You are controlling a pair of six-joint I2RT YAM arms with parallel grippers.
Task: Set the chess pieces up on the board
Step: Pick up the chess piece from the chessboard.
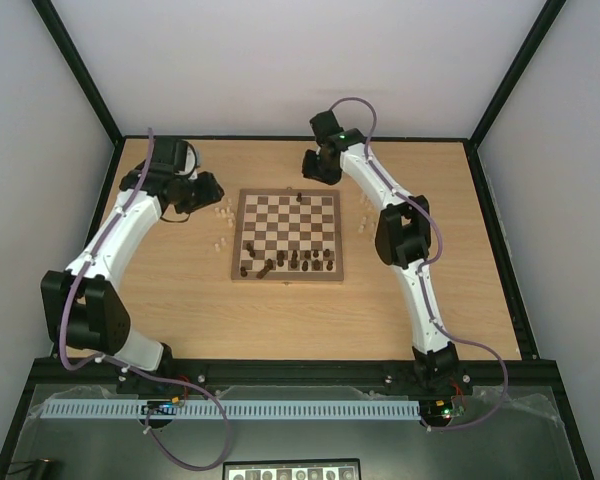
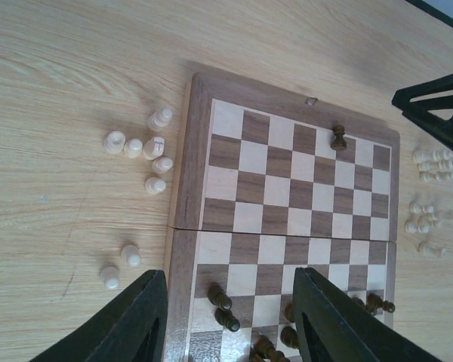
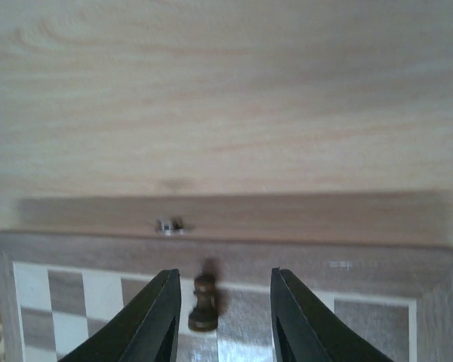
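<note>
The board [image 1: 280, 225] lies mid-table. One dark piece [image 1: 299, 198] stands alone on its far row. My right gripper [image 1: 315, 165] hovers at that far edge. In the right wrist view it [image 3: 225, 275] is open around this dark piece [image 3: 204, 302], which stands nearer the left finger with a gap on each side. Several dark pieces [image 1: 295, 260] crowd the near rows. Cream pieces [image 1: 221, 213] lie on the table left of the board, and more cream ones [image 1: 364, 222] to its right. My left gripper [image 1: 212, 192] is open and empty, high over the table just left of the board.
A small metal clasp [image 3: 168, 225] sits on the board's far border [image 3: 347, 260]. The right arm's black gripper [image 2: 438, 105] shows at the right edge of the left wrist view. Black frame posts and white walls enclose the tabletop [image 1: 430, 280].
</note>
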